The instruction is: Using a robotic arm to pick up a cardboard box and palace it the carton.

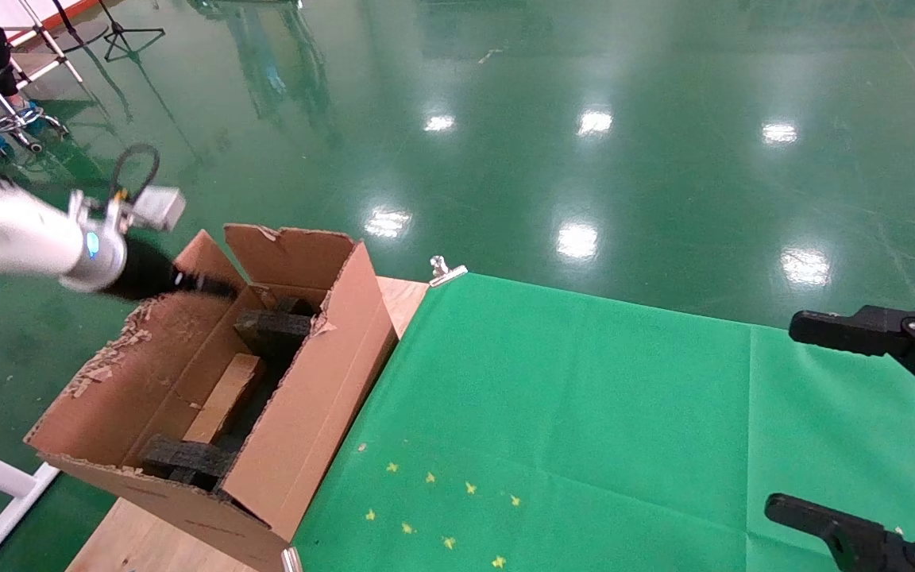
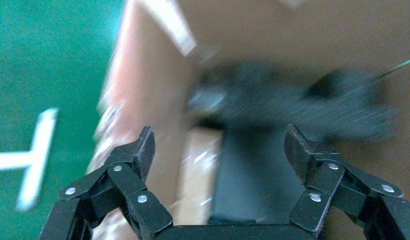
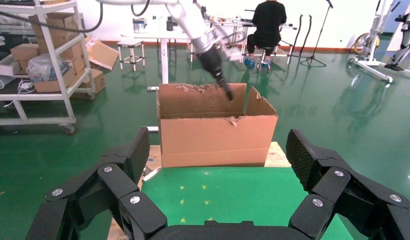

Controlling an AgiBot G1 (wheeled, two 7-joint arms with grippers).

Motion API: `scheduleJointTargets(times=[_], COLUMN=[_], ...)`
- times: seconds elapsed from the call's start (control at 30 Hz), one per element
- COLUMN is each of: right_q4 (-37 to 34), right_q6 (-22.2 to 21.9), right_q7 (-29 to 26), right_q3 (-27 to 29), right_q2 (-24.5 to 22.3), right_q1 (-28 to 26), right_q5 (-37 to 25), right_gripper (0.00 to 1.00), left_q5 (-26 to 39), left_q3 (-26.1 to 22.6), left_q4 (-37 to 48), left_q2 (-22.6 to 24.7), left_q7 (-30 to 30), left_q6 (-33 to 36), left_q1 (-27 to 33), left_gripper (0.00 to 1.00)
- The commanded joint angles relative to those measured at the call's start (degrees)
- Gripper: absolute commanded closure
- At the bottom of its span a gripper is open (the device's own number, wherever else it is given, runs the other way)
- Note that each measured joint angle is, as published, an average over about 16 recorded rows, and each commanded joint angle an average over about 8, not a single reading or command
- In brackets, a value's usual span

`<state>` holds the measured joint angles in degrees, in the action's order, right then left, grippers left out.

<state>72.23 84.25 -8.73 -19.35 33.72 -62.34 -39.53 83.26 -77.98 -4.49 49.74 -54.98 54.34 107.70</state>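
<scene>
Over the far end of the carton (image 1: 211, 373), just above its ragged flaps: left jaws (image 1: 215, 286) of the robotic arm (image 1: 21, 238), pointing down into the opening. In the left wrist view the left jaws are spread wide, nothing between them. Below and ahead of the left jaws: the cardboard box (image 1: 225, 400), lying flat on the carton floor, lengthwise along it. Black foam blocks (image 1: 275, 330) sit at either end of it, one beyond and one on the near side (image 1: 187, 457); judged, the box rests in the gap between them so it cannot slide.

Judgement: the box looks already delivered. Spread, empty jaws above the opening fit a release, though the frames alone do not settle whether the arm is arriving or leaving. The carton's upright flaps leave only a top opening, which would explain the steep downward approach over the far flap.

Right jaws (image 1: 847, 421): spread, holding nothing, parked over the green cloth (image 1: 553, 397) on the counter (image 1: 406, 294), well apart from the carton. Right wrist view looks across the cloth at the carton's side wall with the left arm dipping in from above.

Yellow marks (image 1: 442, 508) on the cloth, between the right jaws and the carton; no box stands on them.

Risk noted: torn flap edges close beside the left jaws; a careless sideways move could snag them.
</scene>
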Motion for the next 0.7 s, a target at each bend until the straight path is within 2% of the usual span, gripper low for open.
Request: scheduleJointTargets(times=[0.03, 0.2, 0.37, 0.53, 0.7], right_q4=[0.0, 0.0, 0.0, -0.01, -0.02], right_q6=[0.0, 0.0, 0.0, -0.01, -0.02], right_q7=[0.0, 0.0, 0.0, 0.01, 0.01], right_q3=[0.0, -0.01, -0.01, -0.01, -0.01], right_q2=[0.0, 0.0, 0.0, -0.01, -0.01], right_q1=[0.0, 0.0, 0.0, 0.0, 0.01], right_q5=[0.0, 0.0, 0.01, 0.02, 0.02], right_gripper=[0.0, 0.0, 0.0, 0.0, 0.0], left_q5=[-1.78, -9.14, -18.06, -24.9, -26.86], left_q3=[1.26, 5.76, 10.27, 13.12, 13.87], left_q4=[-1.37, -8.68, -17.06, -23.04, -24.61], left_q2=[-0.75, -4.59, -8.5, -10.55, -11.01], left_q7=[0.55, -1.0, -5.78, -10.7, -11.71], left_q6=[1.7, 9.39, 16.23, 18.74, 18.84], left_q1=[2.38, 4.76, 3.14, 0.09, -1.03], left_gripper=[0.0, 0.0, 0.0, 0.0, 0.0])
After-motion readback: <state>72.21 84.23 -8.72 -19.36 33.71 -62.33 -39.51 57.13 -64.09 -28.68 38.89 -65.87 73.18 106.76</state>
